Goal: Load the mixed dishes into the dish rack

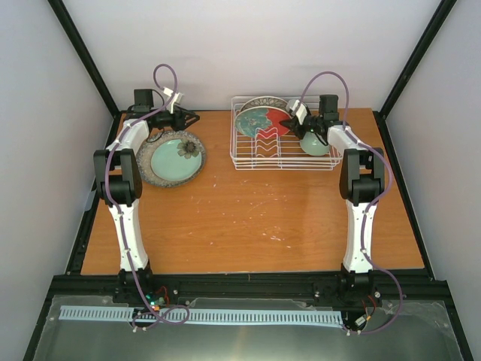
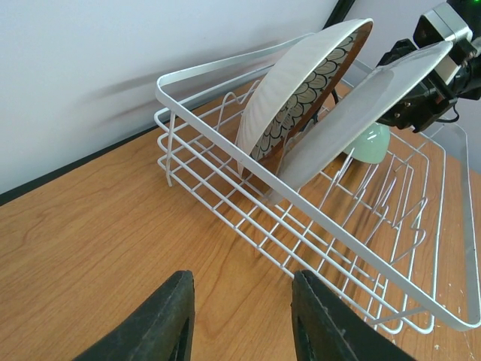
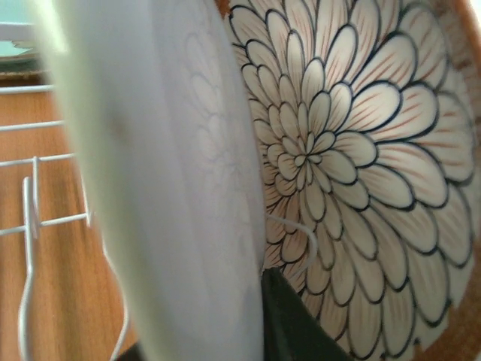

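Wooden surface (image 1: 248, 218), white walls (image 1: 255, 45) all round, my left claw (image 2: 240, 308) is partly open over it, right claw (image 1: 299, 126) clamped on a pale plate (image 2: 353, 120) in the rack (image 2: 225, 71).

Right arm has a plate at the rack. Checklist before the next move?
1. Right claw grip on the pale-backed plate: ok, shut on its rim.
2. That plate seated between the prongs of the dish rack: cannot tell, its lower edge is not clearly seen.
3. Petal plate standing in the rack: ok, tilted.
4. Green cup clear of the held plate: cannot tell, they overlap in the left wrist view.
5. Left claw free: ok, open and empty.
6. All dishes loaded: not ok, the teal plate lies on the speckled plate outside the rack.
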Robot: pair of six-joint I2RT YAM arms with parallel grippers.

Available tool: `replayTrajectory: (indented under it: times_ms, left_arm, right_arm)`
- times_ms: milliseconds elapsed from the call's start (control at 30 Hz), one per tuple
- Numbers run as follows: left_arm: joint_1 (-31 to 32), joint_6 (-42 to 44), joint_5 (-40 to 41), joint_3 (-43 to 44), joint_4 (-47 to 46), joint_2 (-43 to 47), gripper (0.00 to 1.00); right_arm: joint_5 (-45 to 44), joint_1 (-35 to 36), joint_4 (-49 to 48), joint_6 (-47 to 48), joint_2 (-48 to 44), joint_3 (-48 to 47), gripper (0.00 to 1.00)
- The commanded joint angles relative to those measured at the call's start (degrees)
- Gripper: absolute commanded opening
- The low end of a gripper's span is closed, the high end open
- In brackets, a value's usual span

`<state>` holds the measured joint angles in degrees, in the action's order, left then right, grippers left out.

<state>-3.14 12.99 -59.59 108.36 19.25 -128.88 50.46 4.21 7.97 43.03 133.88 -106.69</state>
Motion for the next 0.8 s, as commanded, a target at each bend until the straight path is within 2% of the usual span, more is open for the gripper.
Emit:
replayTrajectory:
  times_ms: [0,200,767]
  left_arm:
    - [-0.38,0.39,-0.66,0.15,-0.54,-0.14,0.37]
    - [-0.40,0.32,-0.62,0.08,-0.63,0.10,0.38]
    - [-2.34,2.06,1.42,0.66,3.33,1.81,0.39]
  right_arm:
    - [0.42,0.67,-4.27,-3.08,-0.30,-2.09,0.23]
    - [-1.34,0.71,-3.86,-3.50,-0.93,-1.68,0.39]
    - [-1.59,0.71,-0.36,-7.47,-5.85,0.69,0.53]
